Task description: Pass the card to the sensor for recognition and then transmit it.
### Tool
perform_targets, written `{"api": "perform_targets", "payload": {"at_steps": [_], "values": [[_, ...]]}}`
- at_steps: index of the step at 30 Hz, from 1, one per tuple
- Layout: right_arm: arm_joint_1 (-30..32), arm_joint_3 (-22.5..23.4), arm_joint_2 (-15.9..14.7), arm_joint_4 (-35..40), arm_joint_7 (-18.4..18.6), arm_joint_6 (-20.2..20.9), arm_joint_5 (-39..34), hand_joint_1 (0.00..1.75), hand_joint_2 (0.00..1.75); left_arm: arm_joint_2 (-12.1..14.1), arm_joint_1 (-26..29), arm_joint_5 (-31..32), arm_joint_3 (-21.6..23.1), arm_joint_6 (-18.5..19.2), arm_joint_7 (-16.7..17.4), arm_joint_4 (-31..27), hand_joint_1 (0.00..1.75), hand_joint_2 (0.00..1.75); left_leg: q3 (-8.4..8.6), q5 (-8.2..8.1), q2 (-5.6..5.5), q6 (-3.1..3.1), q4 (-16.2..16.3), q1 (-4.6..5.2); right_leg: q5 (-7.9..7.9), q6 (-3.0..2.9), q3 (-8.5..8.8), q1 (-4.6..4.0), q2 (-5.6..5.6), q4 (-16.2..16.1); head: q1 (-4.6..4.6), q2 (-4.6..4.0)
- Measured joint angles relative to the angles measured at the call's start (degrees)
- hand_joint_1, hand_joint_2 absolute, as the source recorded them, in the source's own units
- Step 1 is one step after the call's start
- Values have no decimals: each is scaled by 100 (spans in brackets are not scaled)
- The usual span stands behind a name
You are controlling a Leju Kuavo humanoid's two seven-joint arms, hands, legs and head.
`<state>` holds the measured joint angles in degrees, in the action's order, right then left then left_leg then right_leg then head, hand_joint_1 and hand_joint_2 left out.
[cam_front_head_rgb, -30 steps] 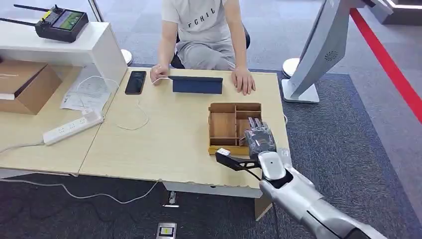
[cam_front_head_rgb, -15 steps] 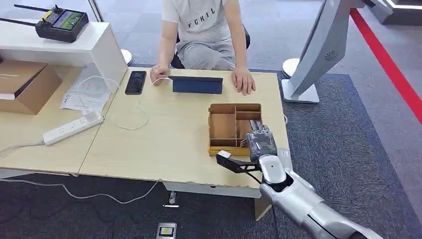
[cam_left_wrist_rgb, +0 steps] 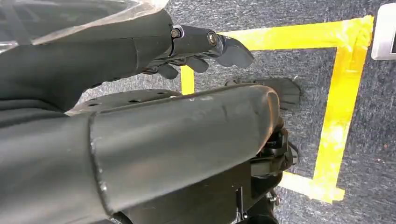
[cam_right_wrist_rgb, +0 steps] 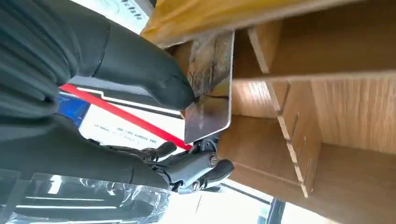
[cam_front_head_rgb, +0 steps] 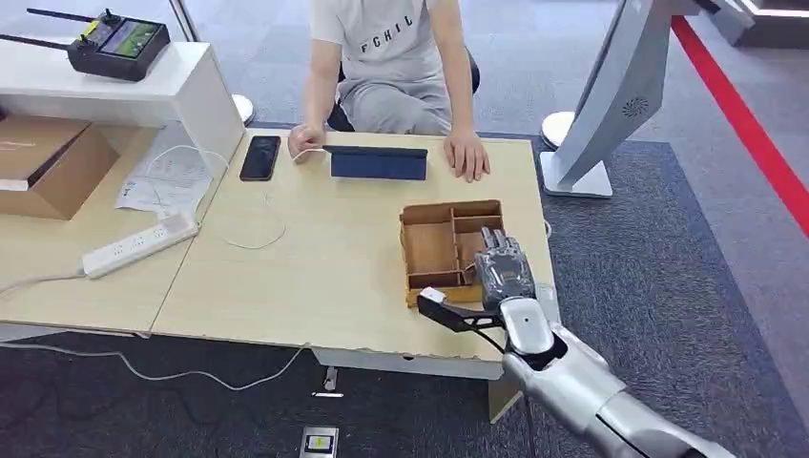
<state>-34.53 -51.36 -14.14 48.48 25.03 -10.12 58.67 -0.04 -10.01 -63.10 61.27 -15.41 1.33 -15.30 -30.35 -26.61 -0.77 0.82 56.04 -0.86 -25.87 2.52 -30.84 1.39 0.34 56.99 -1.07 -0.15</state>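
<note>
At the worktop's [cam_front_head_rgb: 315, 277] near right corner, inside a wooden compartment tray [cam_front_head_rgb: 429, 250]:

Item: card [cam_right_wrist_rgb: 208, 91]. Thin, flat, rectangular, glossy face with rounded corners; stands on edge in one of the tray's right-hand compartments, leaning by a divider. Judged light and stiff, smooth enough to slip from a loose pinch, and liable to flex if squeezed hard. Best taken by the free upper edge, thumb on one face and a finger on the other, then lifted straight out of the slot so it does not catch on the wooden walls.

Right hand [cam_front_head_rgb: 502, 269]: reached into the tray, thumb tip [cam_right_wrist_rgb: 168, 91] pressed on the card's face. Whether a finger backs it from behind cannot be told, so the hold is unconfirmed.

Left hand [cam_left_wrist_rgb: 205, 46]: hanging low over grey carpet with yellow tape [cam_left_wrist_rgb: 345, 93], fingers loosely curled, holding nothing.

Across the worktop: seated person, one hand [cam_front_head_rgb: 466, 154] flat beside a dark tablet-like device [cam_front_head_rgb: 378, 162], possibly the sensor, though nothing confirms it.

Not made out: card's print, its lower edge in the slot, contents of the other compartments.
</note>
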Motion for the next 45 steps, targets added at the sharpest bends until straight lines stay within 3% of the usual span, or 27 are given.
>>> {"api": "perform_targets", "payload": {"at_steps": [30, 45], "values": [[309, 398, -280, 900, 17, -675, 240, 175, 175, 0, -1, 103, 0, 0, 48, 0, 0, 0, -1, 0, 0, 0, 0, 0, 0, 0, 0, 0, 1, 0, -2, 0], [-1, 487, -243, 1244, -129, -673, 380, 175, 175, 0, -17, 210, 2, 42, 153, 0, 0, 0, -1, 0, 0, 0, 0, 0, 0, 0, 1, 0, 0, 0, -2, 0]]}}
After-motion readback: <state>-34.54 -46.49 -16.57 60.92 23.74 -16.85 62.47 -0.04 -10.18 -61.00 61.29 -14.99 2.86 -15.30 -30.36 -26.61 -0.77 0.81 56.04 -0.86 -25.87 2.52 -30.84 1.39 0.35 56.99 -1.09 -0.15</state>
